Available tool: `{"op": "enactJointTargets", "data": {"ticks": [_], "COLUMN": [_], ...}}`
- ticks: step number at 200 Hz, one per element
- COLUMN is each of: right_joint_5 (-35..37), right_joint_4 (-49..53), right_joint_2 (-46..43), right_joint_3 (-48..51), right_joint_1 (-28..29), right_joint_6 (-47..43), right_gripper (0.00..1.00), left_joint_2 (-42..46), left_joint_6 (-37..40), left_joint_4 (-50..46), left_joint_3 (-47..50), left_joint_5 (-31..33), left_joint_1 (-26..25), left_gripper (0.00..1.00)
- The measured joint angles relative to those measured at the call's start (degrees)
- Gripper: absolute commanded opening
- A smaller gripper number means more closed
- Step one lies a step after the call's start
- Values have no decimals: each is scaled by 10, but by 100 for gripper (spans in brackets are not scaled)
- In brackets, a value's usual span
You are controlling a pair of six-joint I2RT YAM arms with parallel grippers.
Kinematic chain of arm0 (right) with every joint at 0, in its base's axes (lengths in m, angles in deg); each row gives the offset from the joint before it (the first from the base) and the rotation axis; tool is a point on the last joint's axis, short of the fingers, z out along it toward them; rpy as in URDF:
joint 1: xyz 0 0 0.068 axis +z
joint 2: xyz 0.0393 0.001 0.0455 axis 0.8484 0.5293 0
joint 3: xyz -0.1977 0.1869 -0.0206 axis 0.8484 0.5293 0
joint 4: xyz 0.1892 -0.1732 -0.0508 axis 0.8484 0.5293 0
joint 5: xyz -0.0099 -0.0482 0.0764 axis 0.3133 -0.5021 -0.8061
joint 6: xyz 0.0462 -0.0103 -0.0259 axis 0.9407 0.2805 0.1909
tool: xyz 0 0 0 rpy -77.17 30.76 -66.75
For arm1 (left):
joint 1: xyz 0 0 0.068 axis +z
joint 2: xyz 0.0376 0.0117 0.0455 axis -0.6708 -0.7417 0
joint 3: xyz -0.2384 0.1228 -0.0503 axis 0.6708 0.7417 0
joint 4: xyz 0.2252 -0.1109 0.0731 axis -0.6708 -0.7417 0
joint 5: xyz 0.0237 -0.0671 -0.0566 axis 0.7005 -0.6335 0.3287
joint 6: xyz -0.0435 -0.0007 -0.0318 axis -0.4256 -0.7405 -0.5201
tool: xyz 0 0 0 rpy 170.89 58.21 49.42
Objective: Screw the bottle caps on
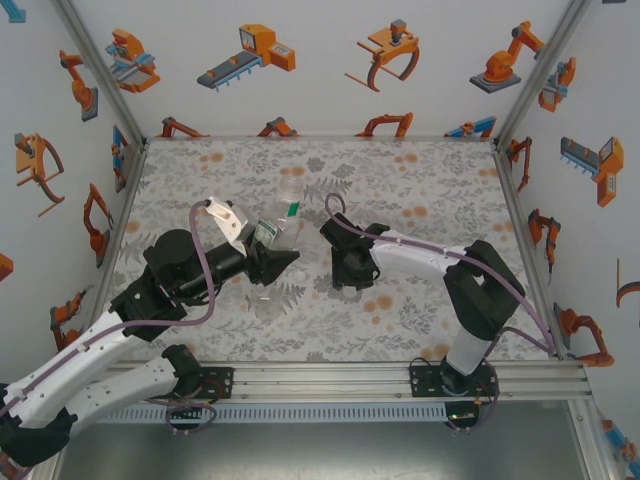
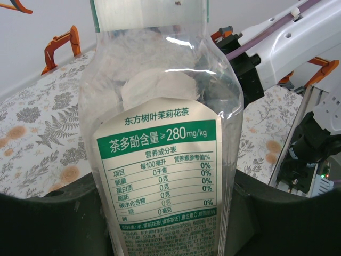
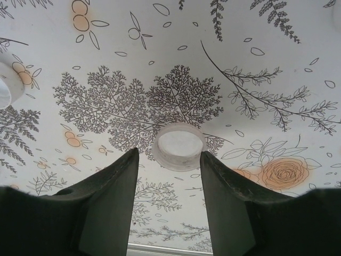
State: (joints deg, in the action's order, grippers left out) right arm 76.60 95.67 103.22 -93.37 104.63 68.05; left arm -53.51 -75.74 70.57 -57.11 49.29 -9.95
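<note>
Bottle (image 2: 160, 133) top, base cropped; left-edge cap (image 3: 6, 85) half cut off.

The only writing I can make out is on the label (image 2: 160, 181) of the clear bottle (image 2: 160, 69), seen close up from the left wrist. Across its top runs 东方树叶茉莉花茶, and beneath that, white on a green band, 茶多酚含量≥280mg/kg. Below comes a table headed 营养成分表, with columns 项目, 每100毫升 and 营养素参考值%, and rows 能量 0千焦, 蛋白质 0克, 脂肪 0克 and 碳水化合物 0克, each set against 0%. The small print under the table is too fine to read.
</note>
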Motion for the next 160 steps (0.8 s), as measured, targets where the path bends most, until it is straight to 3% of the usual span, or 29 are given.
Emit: {"op": "enactJointTargets", "data": {"ticks": [160], "right_joint_5": [4], "right_joint_4": [1], "right_joint_2": [3], "right_joint_3": [0], "right_joint_1": [0], "right_joint_6": [1], "right_gripper": [53], "left_joint_2": [-2], "left_joint_6": [-2], "left_joint_4": [8], "left_joint_3": [3], "left_joint_5": [0], "left_joint_1": [0], "left_gripper": [26]}}
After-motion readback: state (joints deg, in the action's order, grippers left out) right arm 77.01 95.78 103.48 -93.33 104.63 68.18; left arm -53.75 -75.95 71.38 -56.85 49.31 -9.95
